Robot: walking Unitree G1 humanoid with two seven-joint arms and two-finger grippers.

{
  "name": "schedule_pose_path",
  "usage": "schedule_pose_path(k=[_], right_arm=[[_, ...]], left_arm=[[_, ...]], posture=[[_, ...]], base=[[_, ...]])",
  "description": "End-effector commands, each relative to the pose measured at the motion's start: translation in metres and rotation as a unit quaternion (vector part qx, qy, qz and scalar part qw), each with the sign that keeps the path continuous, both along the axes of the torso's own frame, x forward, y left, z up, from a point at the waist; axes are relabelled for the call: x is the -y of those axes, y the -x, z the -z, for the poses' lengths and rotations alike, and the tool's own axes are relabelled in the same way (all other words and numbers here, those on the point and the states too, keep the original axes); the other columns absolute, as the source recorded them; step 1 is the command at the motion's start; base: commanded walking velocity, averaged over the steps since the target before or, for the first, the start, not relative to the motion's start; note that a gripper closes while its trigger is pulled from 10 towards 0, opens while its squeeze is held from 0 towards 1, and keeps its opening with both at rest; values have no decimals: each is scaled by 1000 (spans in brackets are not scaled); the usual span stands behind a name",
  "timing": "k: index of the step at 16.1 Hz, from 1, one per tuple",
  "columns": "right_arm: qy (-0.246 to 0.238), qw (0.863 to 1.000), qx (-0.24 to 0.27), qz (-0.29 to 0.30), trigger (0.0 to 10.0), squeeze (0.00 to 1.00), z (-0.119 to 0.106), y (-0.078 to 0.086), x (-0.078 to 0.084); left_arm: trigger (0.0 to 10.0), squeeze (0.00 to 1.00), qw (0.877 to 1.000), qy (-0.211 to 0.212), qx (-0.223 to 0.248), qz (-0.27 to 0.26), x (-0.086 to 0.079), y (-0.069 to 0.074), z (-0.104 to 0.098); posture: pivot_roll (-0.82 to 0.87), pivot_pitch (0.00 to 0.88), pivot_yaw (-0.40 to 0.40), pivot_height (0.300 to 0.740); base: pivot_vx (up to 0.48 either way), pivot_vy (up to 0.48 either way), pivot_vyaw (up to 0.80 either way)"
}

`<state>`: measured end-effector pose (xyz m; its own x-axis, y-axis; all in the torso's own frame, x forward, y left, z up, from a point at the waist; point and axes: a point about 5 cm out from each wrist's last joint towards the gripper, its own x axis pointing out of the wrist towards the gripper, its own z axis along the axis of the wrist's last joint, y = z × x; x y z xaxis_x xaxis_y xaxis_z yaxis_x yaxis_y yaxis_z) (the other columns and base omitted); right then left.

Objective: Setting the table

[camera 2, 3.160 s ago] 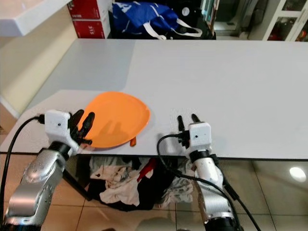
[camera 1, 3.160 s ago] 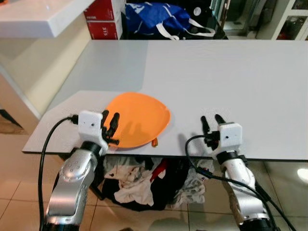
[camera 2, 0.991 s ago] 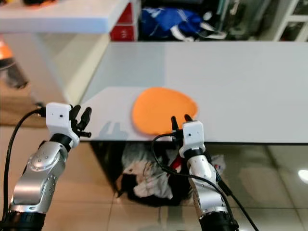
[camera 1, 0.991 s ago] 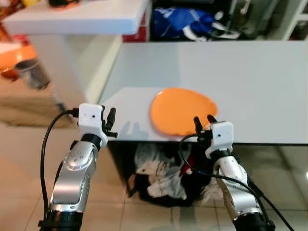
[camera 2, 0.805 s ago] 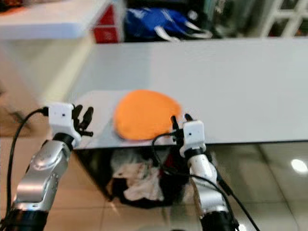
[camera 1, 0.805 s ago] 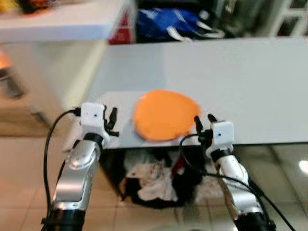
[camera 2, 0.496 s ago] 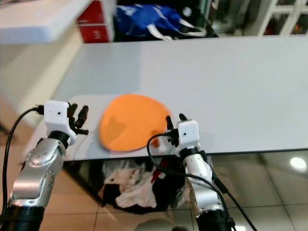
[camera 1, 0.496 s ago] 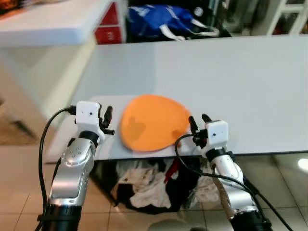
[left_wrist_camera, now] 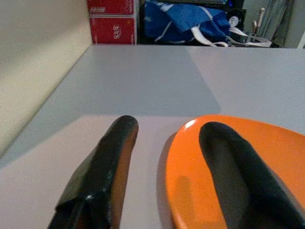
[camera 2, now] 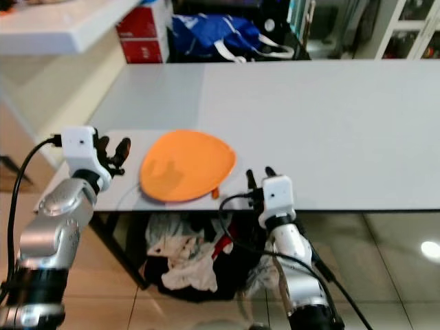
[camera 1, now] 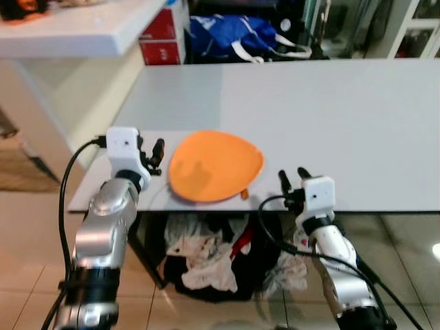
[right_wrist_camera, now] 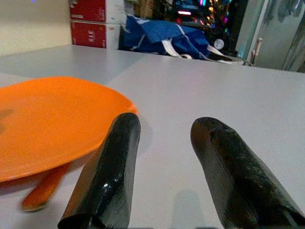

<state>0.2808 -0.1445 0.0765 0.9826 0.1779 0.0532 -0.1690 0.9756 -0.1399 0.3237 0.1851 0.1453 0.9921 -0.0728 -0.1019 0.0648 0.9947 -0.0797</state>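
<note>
Plate (camera 1: 214,165), orange and round, lies near the front edge of the grey counter (camera 1: 330,117), toward my left side. A small orange piece (camera 1: 244,194) pokes out from under its near rim, on the side toward my right arm; in the right wrist view it looks like a thin handle, though I cannot tell what it belongs to.

My left gripper (camera 1: 154,152) hangs just beside the plate's left rim with its two fingers spread and nothing between them. In the left wrist view one finger (left_wrist_camera: 107,164) is over bare counter and the other over the plate's edge; whether it touches the plate I cannot tell.

My right gripper (camera 1: 293,179) sits at the counter's front edge, just to the right of the plate, fingers parted and empty.

Beyond the far edge of the counter are a blue bag (camera 1: 230,36) with white straps and red boxes (camera 1: 163,41). Under the counter, on the tiled floor (camera 1: 27,275), lies a heap of clothes (camera 1: 206,258).
</note>
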Motion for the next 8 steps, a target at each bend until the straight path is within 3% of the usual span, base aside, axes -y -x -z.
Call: schedule_pose_path(k=[1, 3, 4, 5, 6, 8], right_arm=[[0, 1000, 13, 0, 10000, 0, -8, -3, 1], [0, 1000, 13, 0, 10000, 0, -8, -3, 1], [2, 1000, 13, 0, 10000, 0, -8, -2, 2], [3, 1000, 12, -1, 10000, 0, -8, -1, 2], [3, 1000, 11, -2, 10000, 0, -7, 0, 2], [6, 1000, 10, -4, 10000, 0, -8, 2, 4]], left_arm=[[10000, 1000, 1000, 25, -15, -5, -2, -6, 0], [10000, 1000, 999, 41, -32, -7, -5, -10, 2], [10000, 671, 993, 91, -67, -16, -12, -20, 7], [10000, 671, 991, 107, -73, -21, -14, -22, 8], [10000, 0, 986, 133, -99, -19, -18, -29, 12], [10000, 0, 980, 139, -139, -33, -33, -34, 21]], posture=[[-125, 0, 62, 740], [-128, 0, 62, 740], [-134, 0, 60, 740], [-135, 0, 59, 740], [-142, 0, 54, 740], [-162, 0, 49, 740]], base=[[0, 0, 0], [0, 0, 0], [0, 0, 0], [0, 0, 0], [0, 0, 0], [0, 0, 0]])
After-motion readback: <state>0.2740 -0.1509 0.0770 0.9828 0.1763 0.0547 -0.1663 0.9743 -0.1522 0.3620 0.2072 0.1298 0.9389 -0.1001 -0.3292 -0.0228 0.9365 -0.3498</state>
